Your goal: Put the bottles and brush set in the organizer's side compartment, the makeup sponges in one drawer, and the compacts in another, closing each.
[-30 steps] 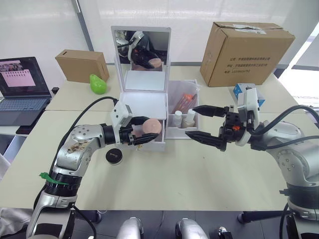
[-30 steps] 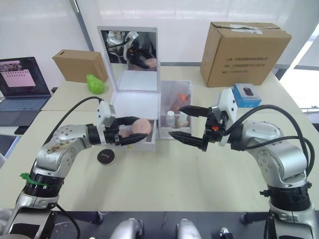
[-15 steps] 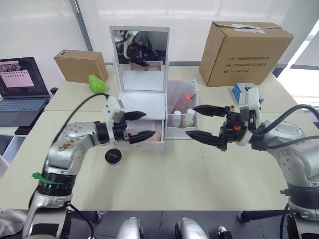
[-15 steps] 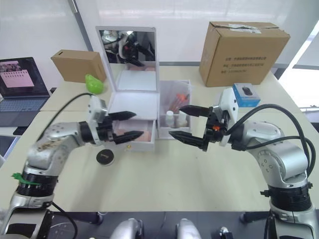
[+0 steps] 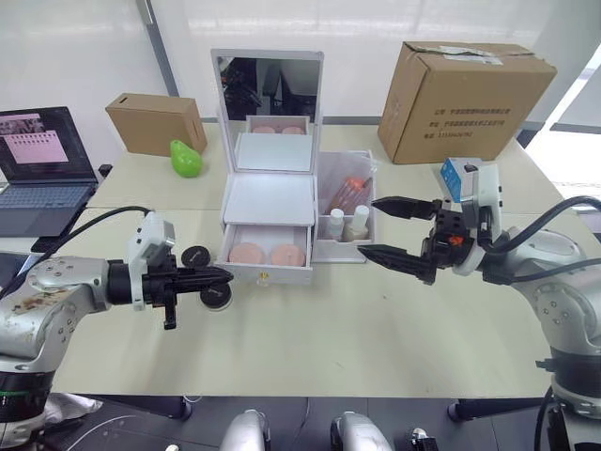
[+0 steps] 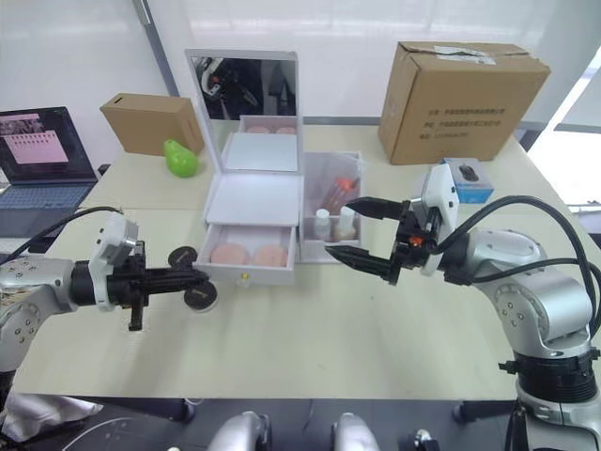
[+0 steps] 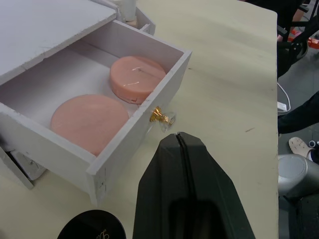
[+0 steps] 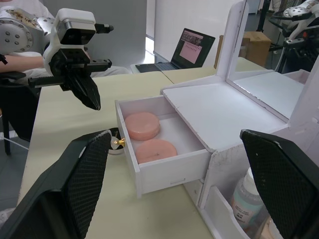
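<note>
From the head cameras, the organizer point(image 5: 272, 178) stands mid-table with its mirror lid up and its upper drawer point(image 5: 268, 256) pulled out, both makeup sponges point(image 5: 248, 253) lying flat inside it; the bottles point(image 5: 346, 224) and the brush set point(image 5: 347, 193) already stand in the side compartment point(image 5: 345, 209). The left gripper point(image 5: 223, 274) hangs low just left of the drawer front with its fingers pressed together and nothing in them, and the two compacts point(image 5: 220, 296) lie on the table right beside and beneath it. The right gripper point(image 5: 387, 230) waits beside the side compartment with its fingers spread wide, empty. The risk I'd watch here is a push landing off-centre on the drawer, which could skew it or slide the light organizer back instead of shutting it; a low sweep could also knock a compact away. In the left wrist view, the closed fingertips point(image 7: 180, 142) point just past the gold knob point(image 7: 158, 115), with one compact's rim showing at the near edge; a careless nudge could catch the knob sideways. In the right wrist view the open drawer and both sponges are plain, one sponge near the front wall; a hard shove might jolt it up and jam the closing.
</note>
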You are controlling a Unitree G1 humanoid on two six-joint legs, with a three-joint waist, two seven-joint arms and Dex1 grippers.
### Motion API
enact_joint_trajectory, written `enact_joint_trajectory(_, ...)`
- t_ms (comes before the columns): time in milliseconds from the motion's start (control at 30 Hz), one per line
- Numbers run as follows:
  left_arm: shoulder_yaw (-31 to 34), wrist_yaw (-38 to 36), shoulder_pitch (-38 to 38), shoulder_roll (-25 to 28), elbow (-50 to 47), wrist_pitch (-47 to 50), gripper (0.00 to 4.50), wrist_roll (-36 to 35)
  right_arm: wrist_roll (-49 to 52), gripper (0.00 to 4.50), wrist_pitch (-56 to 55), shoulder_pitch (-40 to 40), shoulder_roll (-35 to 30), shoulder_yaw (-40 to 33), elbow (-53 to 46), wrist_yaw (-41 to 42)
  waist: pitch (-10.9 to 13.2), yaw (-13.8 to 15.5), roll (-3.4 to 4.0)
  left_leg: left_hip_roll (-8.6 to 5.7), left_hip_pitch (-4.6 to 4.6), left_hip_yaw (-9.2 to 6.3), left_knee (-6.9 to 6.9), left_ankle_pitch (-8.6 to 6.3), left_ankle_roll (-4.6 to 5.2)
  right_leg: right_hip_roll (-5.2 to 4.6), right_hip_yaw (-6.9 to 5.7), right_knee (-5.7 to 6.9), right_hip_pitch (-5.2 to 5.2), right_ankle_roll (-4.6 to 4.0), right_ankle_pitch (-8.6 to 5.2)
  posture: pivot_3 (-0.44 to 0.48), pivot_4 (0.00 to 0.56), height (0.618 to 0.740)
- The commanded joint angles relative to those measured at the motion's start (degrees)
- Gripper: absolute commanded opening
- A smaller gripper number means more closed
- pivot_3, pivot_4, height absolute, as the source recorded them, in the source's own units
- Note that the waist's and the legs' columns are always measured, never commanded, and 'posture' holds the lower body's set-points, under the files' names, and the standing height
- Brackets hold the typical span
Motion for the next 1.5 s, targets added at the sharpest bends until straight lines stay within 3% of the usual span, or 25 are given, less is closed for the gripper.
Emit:
enact_joint_trajectory(33, -1.61, 2.07, -1.14, -1.05, -1.39, -2.77, 0.02, 2.67, 0.26, 4.50, -0.69, -0.39, -0.61, -1.58, -0.94, -0.03, 0.00, 0.14, 0.00, -0.02, 0.00, 0.02, 0.00, 0.00, 0.00, -0.02, 0.01, -0.01, 0.00, 0.00, 0.00, 0.000, 0.150, 0.740)
enact_joint_trajectory(300, -8.69, 7.89, -6.34, -6.61, 3.48, -7.37, 0.02, 11.29, 0.62, 4.50, -0.20, -0.06, -0.86, -1.83, -1.61, -0.44, 0.00, 0.40, 0.00, -0.05, -0.02, 0.03, 0.00, 0.00, 0.00, -0.01, 0.05, 0.01, -0.01, 0.00, 0.00, 0.000, 0.150, 0.740)
enact_joint_trajectory(867, -13.21, 15.75, -18.05, -17.80, 18.18, -16.23, 0.02, 22.22, 0.69, 4.50, -0.26, 0.48, -0.82, -1.86, -1.92, -1.18, 0.00, 0.54, -0.01, -0.05, -0.09, -0.02, 0.16, 0.01, 0.01, 0.04, 0.05, 0.04, 0.01, 0.04, 0.02, 0.000, 0.150, 0.740)
enact_joint_trajectory(1500, -13.41, 15.66, -19.20, -19.74, 21.78, -18.33, 0.02, 24.45, 1.13, 4.50, 0.19, 0.89, -0.68, -1.80, -2.71, -1.59, 0.00, 0.64, -0.01, -0.04, -0.16, -0.09, 0.38, 0.00, 0.01, 0.04, 0.00, 0.13, 0.03, 0.08, 0.04, 0.000, 0.150, 0.740)
